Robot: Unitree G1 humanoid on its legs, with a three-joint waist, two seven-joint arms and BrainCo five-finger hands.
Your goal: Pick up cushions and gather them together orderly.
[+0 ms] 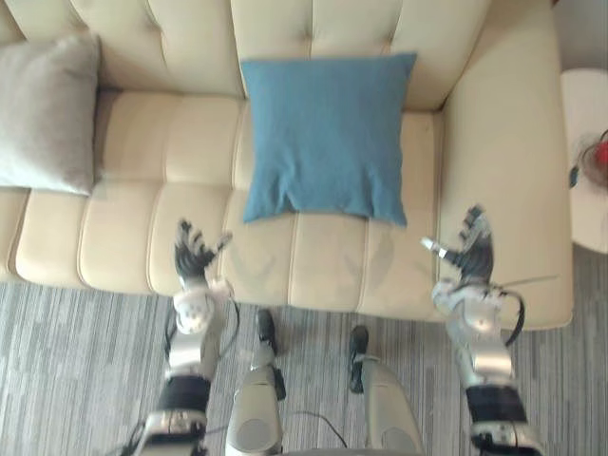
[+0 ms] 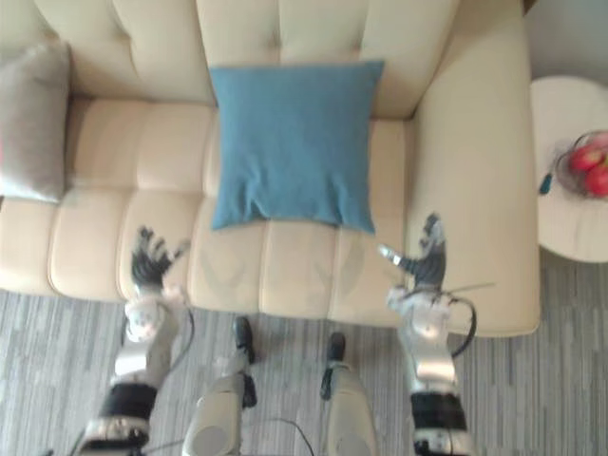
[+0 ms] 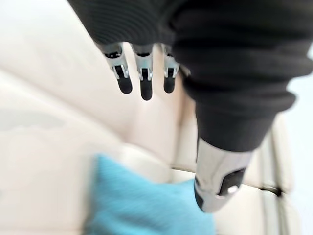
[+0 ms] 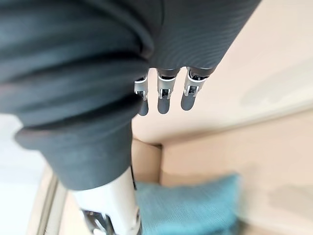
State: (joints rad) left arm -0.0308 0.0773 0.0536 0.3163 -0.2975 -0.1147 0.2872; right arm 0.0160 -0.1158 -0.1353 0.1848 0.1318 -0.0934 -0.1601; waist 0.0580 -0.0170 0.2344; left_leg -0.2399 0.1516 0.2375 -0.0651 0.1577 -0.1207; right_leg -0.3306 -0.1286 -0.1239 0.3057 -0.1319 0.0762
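A blue cushion leans against the back of the cream sofa, on its right seat. A grey cushion rests at the sofa's far left. My left hand hovers open over the seat's front edge, to the lower left of the blue cushion. Over the front edge near the sofa's right armrest, my right hand is open too, lower right of the blue cushion. Both hands hold nothing. The blue cushion lies past the left hand's fingers, and the same blue cushion lies past the right hand's fingers.
A round white side table stands right of the sofa, bearing a bowl of red fruit. Striped grey carpet lies in front of the sofa. The sofa's wide right armrest rises beside my right hand.
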